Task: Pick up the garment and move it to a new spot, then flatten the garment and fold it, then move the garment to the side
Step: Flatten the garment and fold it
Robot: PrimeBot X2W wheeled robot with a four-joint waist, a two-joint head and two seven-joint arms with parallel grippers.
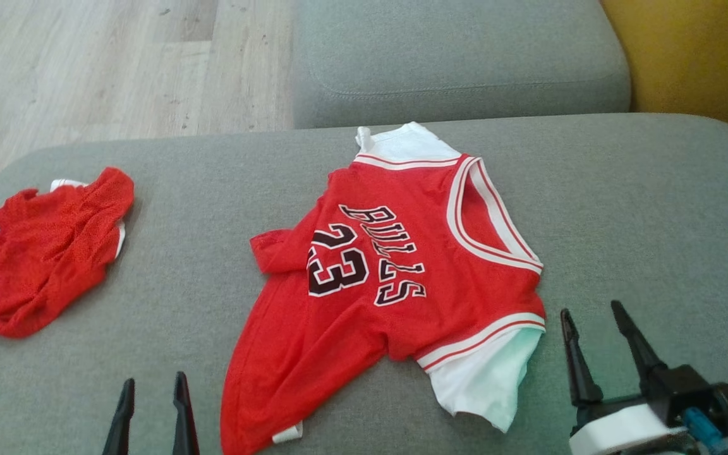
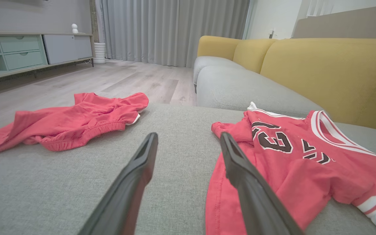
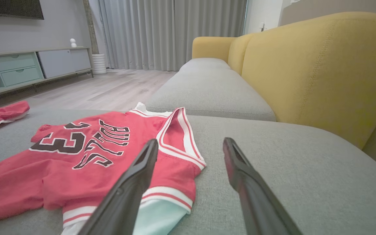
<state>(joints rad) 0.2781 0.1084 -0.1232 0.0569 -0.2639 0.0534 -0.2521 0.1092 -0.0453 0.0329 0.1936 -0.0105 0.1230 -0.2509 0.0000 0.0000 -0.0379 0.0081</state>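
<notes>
At the middle of the grey fabric sofa cushion (image 1: 642, 208) lies the rumpled red mesh 23 jersey (image 1: 395, 272). At the cushion's near edge, left claw (image 1: 155, 378) and right claw (image 1: 591, 308) gape, empty. Flattening seems due: pinch opposite corners, pull taut.

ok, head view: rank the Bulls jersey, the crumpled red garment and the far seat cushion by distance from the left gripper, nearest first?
From the left gripper:
1. Bulls jersey, its hem just to the gripper's right.
2. crumpled red garment, ahead and left, on the same cushion.
3. far seat cushion, beyond the jersey, at the top.
</notes>
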